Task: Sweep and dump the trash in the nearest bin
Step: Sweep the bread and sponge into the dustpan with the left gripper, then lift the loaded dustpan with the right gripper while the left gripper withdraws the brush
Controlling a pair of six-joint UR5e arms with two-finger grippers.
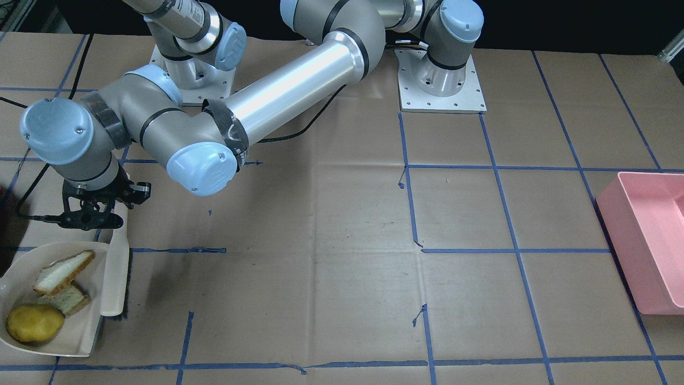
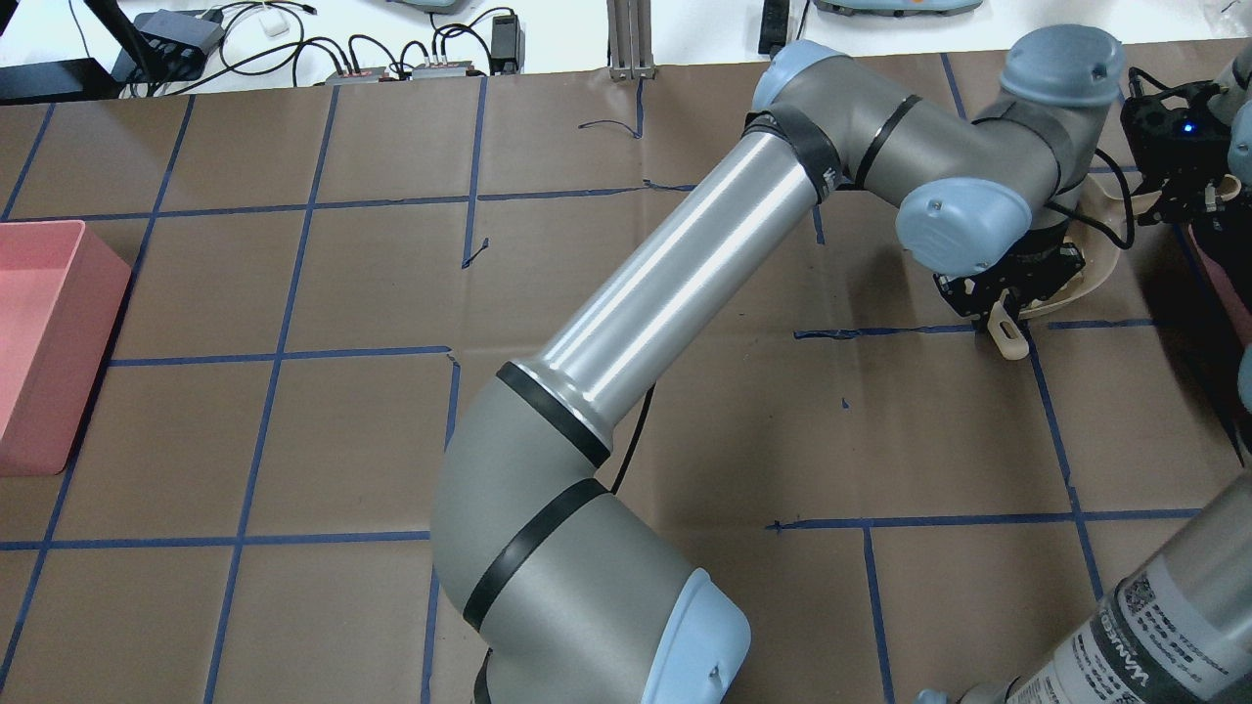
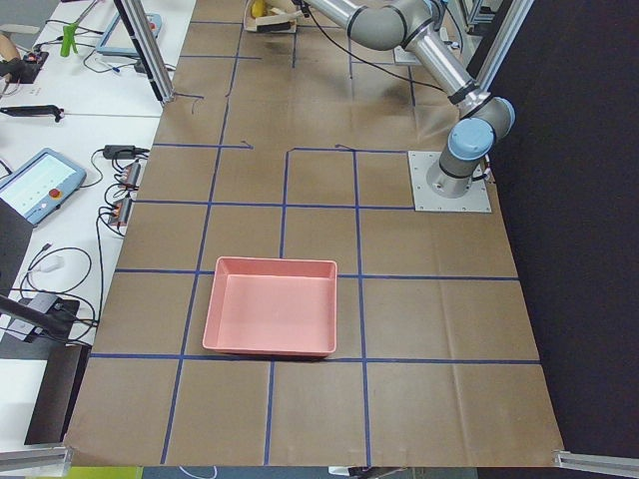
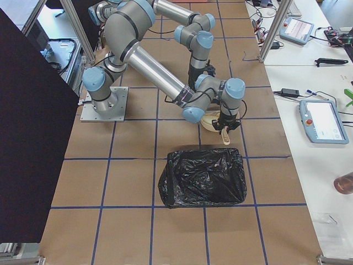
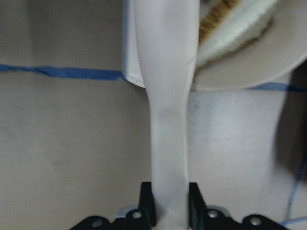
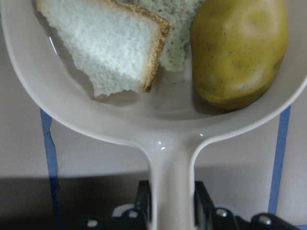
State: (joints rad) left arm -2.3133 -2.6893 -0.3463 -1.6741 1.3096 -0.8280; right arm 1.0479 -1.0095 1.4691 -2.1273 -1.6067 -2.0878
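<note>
The trash lies in a cream dustpan (image 1: pixel 80 327): a yellow-green fruit (image 1: pixel 35 323), a white bread piece with brown crust (image 1: pixel 61 272) and a pale bread piece (image 1: pixel 70 300). My right gripper (image 6: pixel 168 194) is shut on the dustpan's handle (image 6: pixel 169 163), with the fruit (image 6: pixel 240 52) and both bread pieces (image 6: pixel 105 48) just ahead of it. My left gripper (image 5: pixel 169 203) is shut on the cream brush's handle (image 5: pixel 165 96). The brush (image 1: pixel 116 278) lies along the pan's open edge. In the overhead view the left gripper (image 2: pixel 1007 298) reaches across to the right side.
A bin lined with a black bag (image 4: pixel 201 176) stands on the table close to the dustpan. A pink bin (image 1: pixel 646 240) sits at the far opposite end of the table. The left arm's long silver link (image 2: pixel 675 284) spans the table's middle.
</note>
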